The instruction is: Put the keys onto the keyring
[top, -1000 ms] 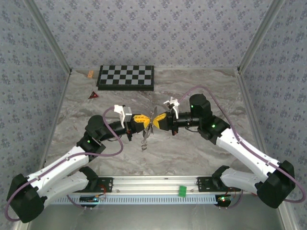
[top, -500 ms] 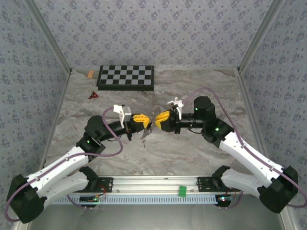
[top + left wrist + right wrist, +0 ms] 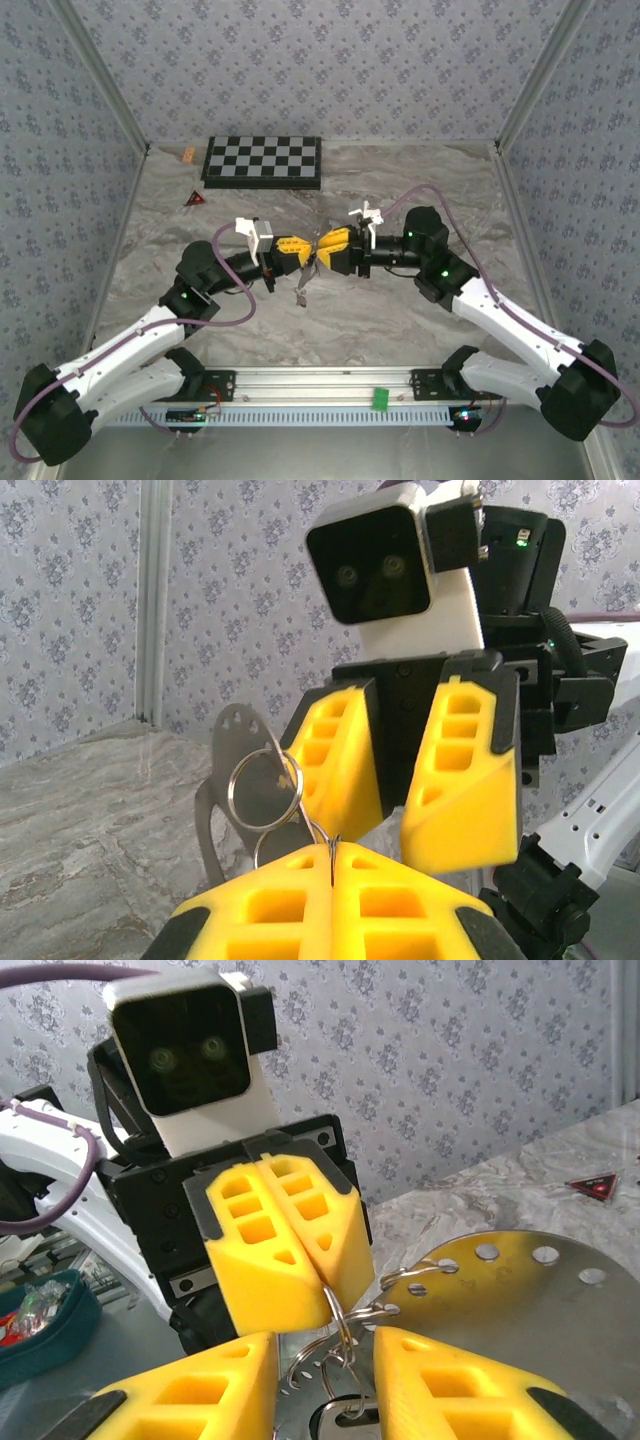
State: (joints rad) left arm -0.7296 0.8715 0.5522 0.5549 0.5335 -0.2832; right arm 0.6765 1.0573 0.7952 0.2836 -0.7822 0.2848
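My left gripper point(image 3: 303, 257) point(image 3: 333, 848) is shut on the keyring point(image 3: 334, 842), a thin silvery wire loop pinched edge-on between its yellow fingers point(image 3: 285, 1240). More wire rings point(image 3: 265, 788) are linked to it, along with a flat metal plate point(image 3: 520, 1300) with holes. A key's head point(image 3: 345, 1422) hangs from the rings at the bottom of the right wrist view, mostly cut off. My right gripper point(image 3: 326, 252) point(image 3: 322, 1355) faces the left one tip to tip and is open. Its yellow fingers point(image 3: 465, 780) straddle the hanging rings without gripping them. The bundle point(image 3: 303, 285) dangles above the marble.
A checkerboard point(image 3: 263, 160) lies at the back of the marble table point(image 3: 400, 310), with a small red triangle point(image 3: 194, 199) point(image 3: 592, 1185) and an orange piece point(image 3: 188, 154) near the left wall. A green tag point(image 3: 380, 398) sits on the front rail.
The right gripper drew back slightly from the left one with its jaws apart, then closed in again, tip to tip. The left gripper has kept its hold and the bundle still hangs.
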